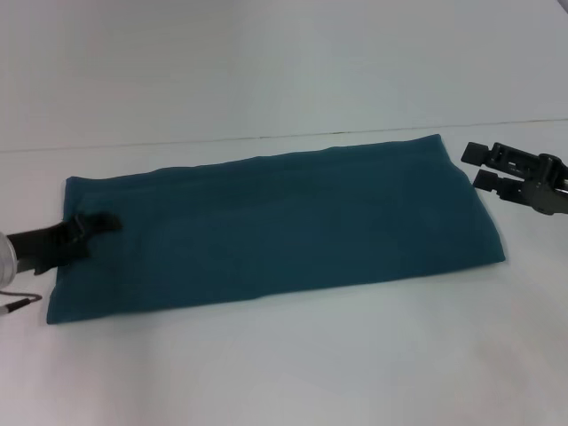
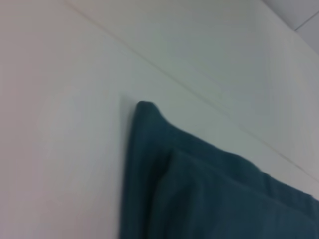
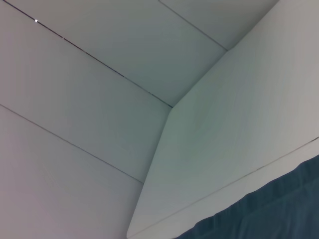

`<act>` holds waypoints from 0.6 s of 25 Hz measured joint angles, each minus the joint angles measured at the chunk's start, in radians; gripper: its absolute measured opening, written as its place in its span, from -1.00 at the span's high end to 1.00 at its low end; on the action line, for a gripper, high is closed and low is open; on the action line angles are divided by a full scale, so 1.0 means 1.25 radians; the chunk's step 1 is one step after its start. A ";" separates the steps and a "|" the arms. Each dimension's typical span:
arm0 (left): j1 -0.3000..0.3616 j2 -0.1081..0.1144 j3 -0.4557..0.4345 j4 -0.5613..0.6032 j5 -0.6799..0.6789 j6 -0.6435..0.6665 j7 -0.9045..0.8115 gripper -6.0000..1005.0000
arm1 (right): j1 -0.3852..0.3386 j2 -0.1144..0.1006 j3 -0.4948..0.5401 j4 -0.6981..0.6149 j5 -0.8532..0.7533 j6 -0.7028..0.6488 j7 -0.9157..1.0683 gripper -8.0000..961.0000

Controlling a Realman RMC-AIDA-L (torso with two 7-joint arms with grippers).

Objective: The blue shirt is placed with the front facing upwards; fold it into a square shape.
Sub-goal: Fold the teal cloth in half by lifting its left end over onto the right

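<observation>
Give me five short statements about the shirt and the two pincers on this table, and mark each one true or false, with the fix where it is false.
1. The blue shirt lies folded into a long band on the white table. True.
2. The left pincer is over the shirt's left end. True.
3. The right pincer rests on the middle of the shirt. False: it is off the cloth, beside the shirt's far right corner.
4. A cream print shows on the shirt's upper face. False: only plain teal cloth shows.
5. The right pincer's fingers are spread apart. True.
</observation>
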 joint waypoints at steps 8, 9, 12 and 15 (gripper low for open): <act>0.000 0.002 0.005 -0.026 -0.001 -0.018 0.010 -0.47 | 0.002 -0.001 -0.001 0.000 0.000 -0.004 0.004 -0.85; 0.000 0.001 0.005 -0.026 -0.001 -0.018 0.011 -0.47 | 0.002 -0.001 -0.002 0.000 0.000 -0.004 0.004 -0.85; 0.005 0.001 0.006 -0.008 -0.003 -0.006 0.010 -0.46 | 0.001 -0.001 -0.001 0.000 0.001 -0.005 0.005 -0.85; 0.022 -0.004 0.001 0.040 -0.007 0.019 -0.002 -0.47 | -0.001 -0.002 0.000 0.000 0.003 -0.006 0.004 -0.85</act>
